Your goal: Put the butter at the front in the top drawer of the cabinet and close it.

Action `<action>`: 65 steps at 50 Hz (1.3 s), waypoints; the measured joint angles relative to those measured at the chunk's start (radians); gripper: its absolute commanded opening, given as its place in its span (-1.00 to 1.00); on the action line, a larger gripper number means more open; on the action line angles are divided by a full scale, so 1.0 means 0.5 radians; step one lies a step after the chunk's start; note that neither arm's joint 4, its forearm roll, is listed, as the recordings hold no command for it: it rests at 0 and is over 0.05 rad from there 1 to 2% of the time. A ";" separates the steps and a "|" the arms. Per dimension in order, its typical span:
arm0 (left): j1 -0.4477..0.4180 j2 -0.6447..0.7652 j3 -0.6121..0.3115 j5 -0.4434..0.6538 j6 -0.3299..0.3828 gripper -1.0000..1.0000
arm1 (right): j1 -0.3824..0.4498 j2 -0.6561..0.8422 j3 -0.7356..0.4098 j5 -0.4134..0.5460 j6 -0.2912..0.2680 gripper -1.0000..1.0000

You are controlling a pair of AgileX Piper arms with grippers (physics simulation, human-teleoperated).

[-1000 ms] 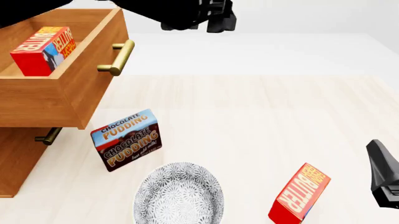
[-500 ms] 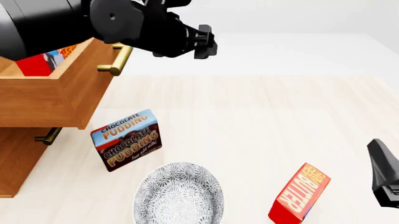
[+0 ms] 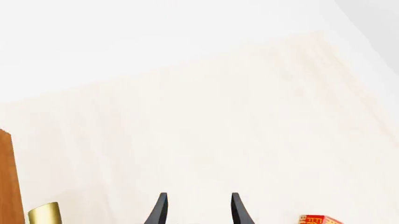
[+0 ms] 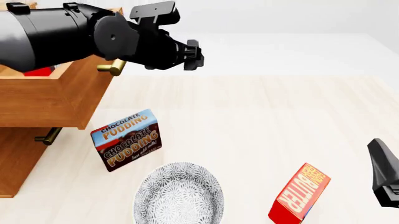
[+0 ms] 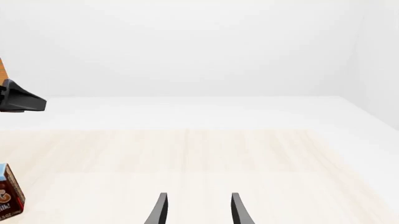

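A: Left gripper [image 4: 194, 54]?
B: Fingers apart, nothing between them, hovering just right of the top drawer [image 4: 59, 100] and its brass handle [image 4: 114, 67]. The arm crosses over the drawer.

A: Butter [image 4: 39, 71]?
B: Only a red sliver shows inside the pulled-out top drawer of the cabinet [image 4: 18, 158]; the left arm hides the rest.

A: Right gripper [image 5: 198, 212]?
B: Near right corner, 2 fingers parted, empty, low over the table [image 4: 262, 121].

A: Other items?
B: Pudding box [image 4: 126, 139] near the cabinet, patterned bowl [image 4: 179, 193] at the near edge, second butter carton [image 4: 298, 194] right of the bowl.
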 measured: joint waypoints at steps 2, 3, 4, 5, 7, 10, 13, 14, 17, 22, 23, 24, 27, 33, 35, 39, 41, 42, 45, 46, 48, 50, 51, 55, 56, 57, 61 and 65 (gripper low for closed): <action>0.017 -0.002 0.017 -0.010 0.001 1.00 | 0.000 0.000 0.000 0.000 0.000 1.00; 0.026 -0.003 0.026 -0.016 0.002 1.00 | 0.000 0.000 0.000 0.000 0.000 1.00; 0.035 -0.005 0.035 -0.021 0.002 1.00 | 0.000 0.000 0.000 0.000 0.000 1.00; 0.044 -0.006 0.043 -0.026 0.003 1.00 | 0.000 0.000 0.000 0.000 0.000 1.00; 0.063 -0.009 0.059 -0.036 0.004 1.00 | 0.000 0.000 0.000 0.000 0.000 1.00; 0.086 -0.014 0.076 -0.048 0.007 1.00 | 0.000 0.000 0.000 0.000 0.000 1.00; 0.109 -0.017 0.092 -0.058 0.010 1.00 | 0.000 0.000 0.000 0.000 0.000 1.00; 0.117 -0.018 0.097 -0.061 0.010 1.00 | 0.000 0.000 0.000 0.001 0.000 1.00; 0.140 -0.023 0.112 -0.070 0.012 1.00 | 0.000 0.000 -0.001 0.001 0.000 1.00; 0.178 -0.033 0.137 -0.082 0.014 1.00 | 0.000 0.000 -0.001 0.001 0.000 1.00; 0.184 -0.035 0.141 -0.083 0.015 1.00 | 0.000 0.000 -0.001 0.001 0.000 1.00; 0.191 -0.038 0.145 -0.084 0.015 1.00 | 0.000 0.000 -0.001 0.001 0.000 1.00; 0.211 -0.046 0.156 -0.085 0.018 1.00 | 0.000 0.000 -0.001 0.001 0.000 1.00; 0.255 -0.070 0.183 -0.078 0.029 1.00 | 0.000 0.000 -0.001 0.001 0.000 1.00; 0.270 -0.079 0.193 -0.075 0.032 1.00 | 0.000 0.000 -0.001 0.001 0.000 1.00; 0.301 -0.098 0.210 -0.067 0.039 1.00 | 0.000 0.000 -0.001 0.001 0.000 1.00; 0.320 -0.109 0.220 -0.064 0.042 1.00 | 0.000 0.000 -0.001 0.001 0.000 1.00; 0.329 -0.117 0.225 -0.063 0.042 1.00 | 0.000 0.000 -0.001 0.001 0.000 1.00; 0.354 -0.138 0.239 -0.057 0.045 1.00 | 0.000 0.000 -0.001 0.001 0.000 1.00; 0.363 -0.145 0.244 -0.055 0.046 1.00 | 0.000 0.000 -0.001 0.001 0.000 1.00; 0.381 -0.160 0.254 -0.052 0.048 1.00 | 0.000 0.000 -0.001 0.001 0.000 1.00; 0.398 -0.173 0.261 -0.047 0.051 1.00 | 0.000 0.000 -0.001 0.001 0.000 1.00; 0.406 -0.178 0.264 -0.045 0.053 1.00 | 0.000 0.000 -0.001 0.001 0.000 1.00; 0.441 -0.200 0.276 -0.034 0.064 1.00 | 0.000 0.000 0.000 0.000 0.000 1.00; 0.451 -0.206 0.278 -0.031 0.068 1.00 | 0.000 0.000 0.000 -0.001 0.000 1.00; 0.460 -0.211 0.281 -0.029 0.070 1.00 | 0.000 0.001 0.000 -0.001 0.000 1.00; 0.503 -0.232 0.297 -0.025 0.081 1.00 | 0.000 0.001 0.001 -0.002 0.000 1.00; 0.546 -0.252 0.314 -0.022 0.093 1.00 | 0.000 0.001 0.002 -0.004 0.000 1.00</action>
